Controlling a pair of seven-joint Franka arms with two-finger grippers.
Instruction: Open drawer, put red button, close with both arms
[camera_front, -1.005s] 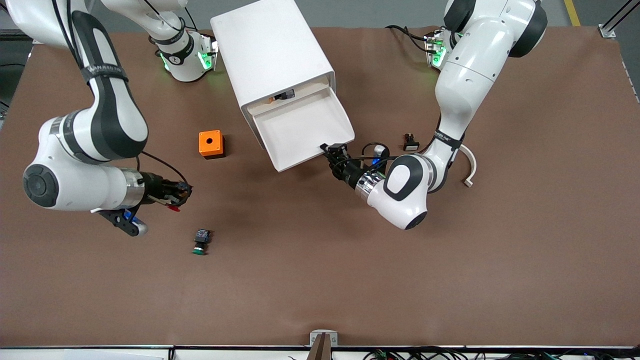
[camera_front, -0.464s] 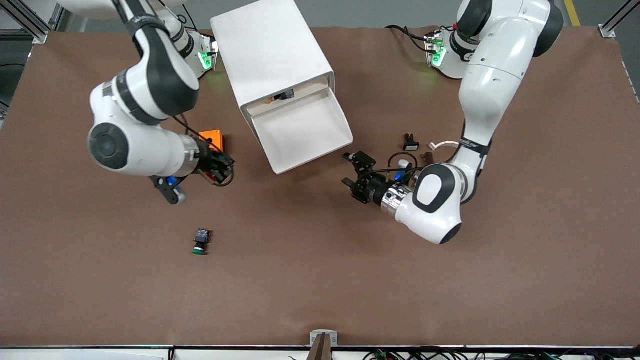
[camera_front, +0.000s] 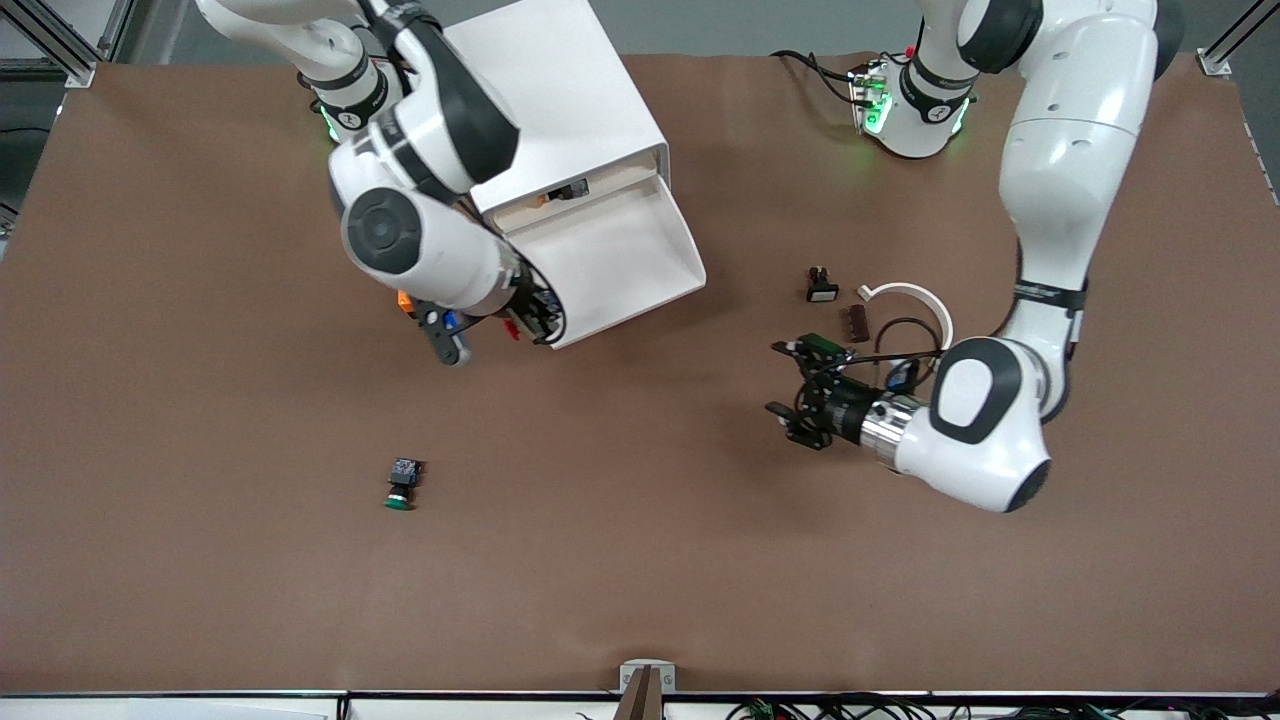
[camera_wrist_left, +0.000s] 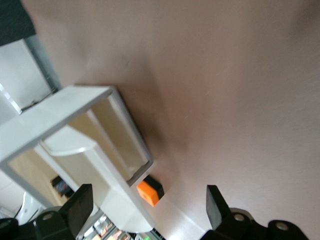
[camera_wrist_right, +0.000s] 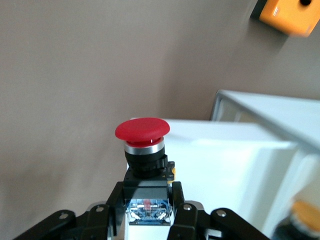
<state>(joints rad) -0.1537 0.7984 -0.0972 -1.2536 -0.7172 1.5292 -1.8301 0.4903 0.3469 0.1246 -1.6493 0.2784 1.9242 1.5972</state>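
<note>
now: red button gripped beside the open drawer

front view: right gripper (camera_front: 528, 322) at the corner of the drawer (camera_front: 610, 262); left gripper (camera_front: 792, 390), fingers spread, empty, near it.
right wrist view: red button (camera_wrist_right: 142, 134) clamped, over the drawer's edge.
left wrist view: drawer pulled out.

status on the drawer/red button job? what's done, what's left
Done: the drawer stands pulled out of the cabinet. In hand: the right gripper, shut on the red button, is at the drawer's front edge. The left gripper hangs open over bare table, off the drawer. Left: drop the button in the tray, which already holds a black and orange thing, then push the drawer shut with both arms.
</note>
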